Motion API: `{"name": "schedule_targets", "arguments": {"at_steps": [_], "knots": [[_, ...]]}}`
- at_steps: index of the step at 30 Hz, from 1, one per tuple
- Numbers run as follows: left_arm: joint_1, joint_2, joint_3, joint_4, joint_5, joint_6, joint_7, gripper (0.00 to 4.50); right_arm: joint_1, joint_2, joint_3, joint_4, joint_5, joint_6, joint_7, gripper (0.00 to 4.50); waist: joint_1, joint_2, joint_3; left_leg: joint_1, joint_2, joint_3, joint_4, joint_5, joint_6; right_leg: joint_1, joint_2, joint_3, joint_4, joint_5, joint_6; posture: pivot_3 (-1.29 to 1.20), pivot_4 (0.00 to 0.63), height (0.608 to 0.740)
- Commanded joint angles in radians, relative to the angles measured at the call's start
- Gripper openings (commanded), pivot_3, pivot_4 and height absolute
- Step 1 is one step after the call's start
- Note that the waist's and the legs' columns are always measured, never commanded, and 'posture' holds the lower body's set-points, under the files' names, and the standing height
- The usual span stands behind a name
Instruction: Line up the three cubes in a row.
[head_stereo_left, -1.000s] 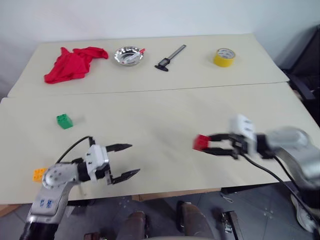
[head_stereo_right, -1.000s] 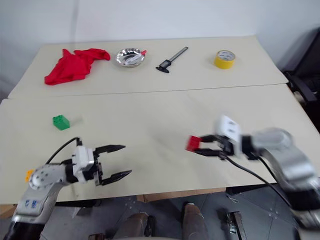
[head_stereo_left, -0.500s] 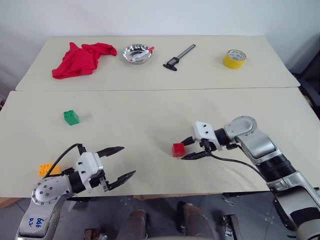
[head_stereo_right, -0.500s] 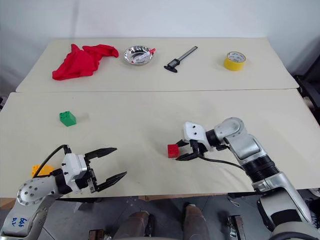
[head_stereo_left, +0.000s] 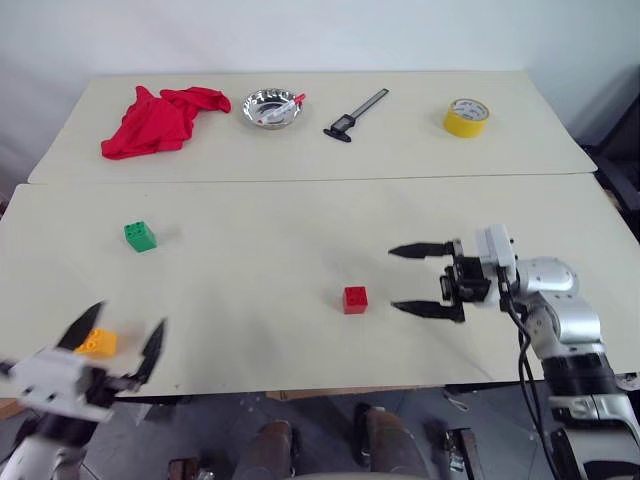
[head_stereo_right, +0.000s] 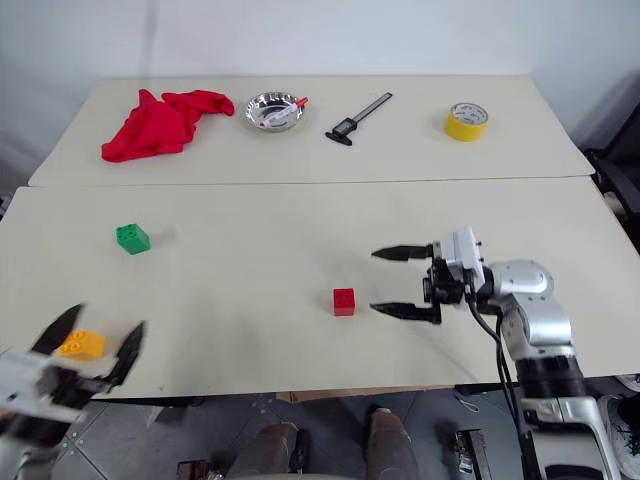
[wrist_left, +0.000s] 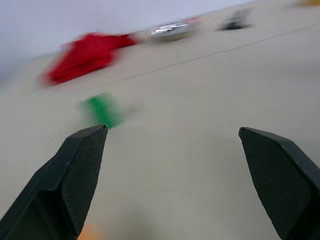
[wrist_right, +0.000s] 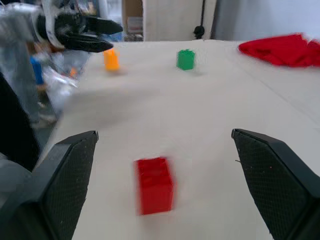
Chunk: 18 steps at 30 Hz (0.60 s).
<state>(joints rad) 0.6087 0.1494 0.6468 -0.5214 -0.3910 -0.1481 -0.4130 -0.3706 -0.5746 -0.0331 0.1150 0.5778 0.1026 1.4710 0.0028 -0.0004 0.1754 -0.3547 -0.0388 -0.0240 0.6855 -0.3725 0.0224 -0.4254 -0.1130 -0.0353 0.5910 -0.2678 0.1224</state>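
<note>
- Right gripper hovers with jaws spread wide just beside the red cube, which sits free on the near table, no finger touching it
- Left gripper stands wide open and empty at the table's near left edge, the orange-yellow cube between its blurred fingers as seen from above
- Green cube rests alone farther back on the left, well apart from the other two
- Red cloth, metal bowl, caliper and yellow tape roll line the far table
</note>
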Motion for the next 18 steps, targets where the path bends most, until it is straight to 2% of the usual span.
{"name": "schedule_targets", "arguments": {"at_steps": [1,4,8,14,16,18], "knots": [[0.053,-0.080,0.102,0.029,-0.075,-0.058,0.083,4.50,0.009,0.083,-0.041,-0.045,0.042,-0.075,-0.041,4.48,-0.001,0.000,0.000,0.001,0.000,0.001,0.000,0.000,0.000,0.001,0.000,0.001,0.000,0.000,0.000,0.00,0.150,0.740],[0.089,-0.135,0.122,0.125,-0.147,-0.066,0.061,4.50,0.022,0.143,-0.031,-0.056,0.024,-0.130,-0.059,4.48,-0.002,0.000,0.000,0.004,0.000,0.002,0.000,0.000,0.000,0.001,0.000,0.002,0.003,0.000,0.000,0.00,0.150,0.740],[0.105,-0.137,0.097,0.190,-0.129,-0.101,0.025,4.50,0.012,0.170,-0.022,-0.027,0.002,-0.195,-0.043,4.48,0.007,-0.002,0.000,0.004,0.000,0.003,0.000,0.000,0.000,0.001,0.000,0.002,0.003,0.000,0.000,0.00,0.150,0.740],[-0.189,0.096,0.001,0.023,-0.045,0.126,0.194,4.50,0.009,0.129,-0.025,-0.028,0.001,-0.192,-0.029,4.48,0.028,-0.003,-0.002,0.002,-0.001,-0.004,0.001,0.002,-0.001,0.002,-0.001,0.001,0.004,0.002,-0.003,0.00,0.150,0.740],[-0.313,0.184,-0.032,-0.018,-0.006,0.296,0.297,4.50,0.011,0.126,-0.018,-0.037,0.002,-0.177,-0.034,4.48,0.020,-0.003,-0.002,0.003,-0.001,-0.004,0.001,0.003,-0.002,0.002,-0.001,0.002,0.005,0.002,-0.003,0.00,0.150,0.740],[-0.511,0.253,-0.069,-0.019,-0.010,0.581,0.468,4.50,0.013,0.127,-0.004,-0.059,0.006,-0.154,-0.042,4.48,0.017,-0.003,-0.002,0.003,-0.001,-0.003,0.001,0.003,-0.002,0.001,0.001,0.001,0.010,0.002,-0.003,0.00,0.150,0.740]]}}
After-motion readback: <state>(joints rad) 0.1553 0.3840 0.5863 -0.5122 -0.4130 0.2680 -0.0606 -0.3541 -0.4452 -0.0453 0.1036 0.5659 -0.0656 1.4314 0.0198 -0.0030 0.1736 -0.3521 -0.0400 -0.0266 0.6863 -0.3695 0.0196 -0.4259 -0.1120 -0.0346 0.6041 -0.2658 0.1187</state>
